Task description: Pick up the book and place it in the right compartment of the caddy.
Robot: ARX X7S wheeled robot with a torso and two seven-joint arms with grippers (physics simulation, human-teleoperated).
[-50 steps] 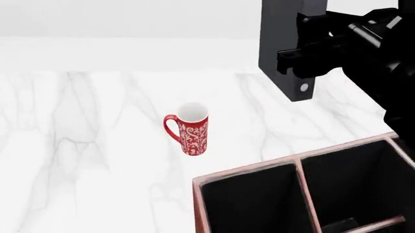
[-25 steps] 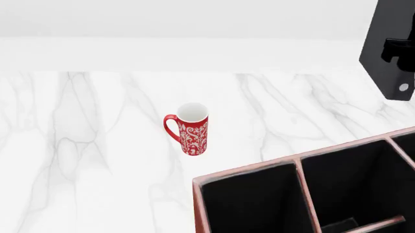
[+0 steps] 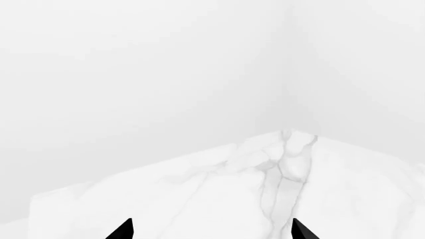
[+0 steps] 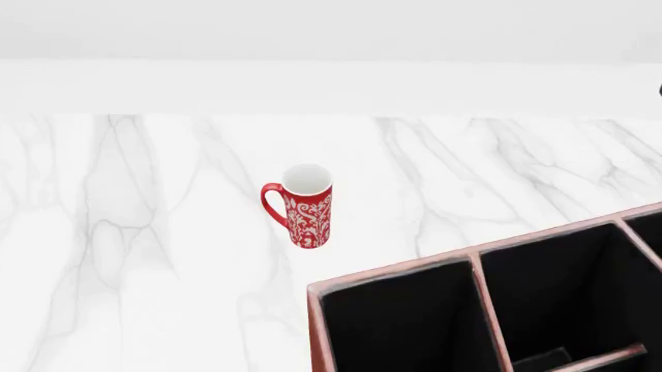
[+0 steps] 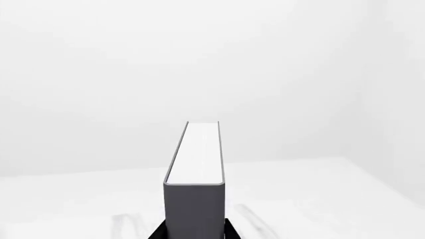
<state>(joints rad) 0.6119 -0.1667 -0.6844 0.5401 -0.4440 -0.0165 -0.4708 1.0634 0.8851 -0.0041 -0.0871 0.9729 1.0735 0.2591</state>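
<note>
White marble table (image 4: 155,232) carries the caddy (image 4: 393,279) and mug (image 4: 302,205); the book (image 5: 194,169), apparently pinched by the right fingers, is carried off-view and could be dropped outside the right compartment.

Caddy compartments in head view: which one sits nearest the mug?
The front-left compartment of the caddy: its corner points toward the red mug; the others lie farther right.

Mug (image 4: 303,205) behind caddy's (image 4: 393,273) left.
</note>
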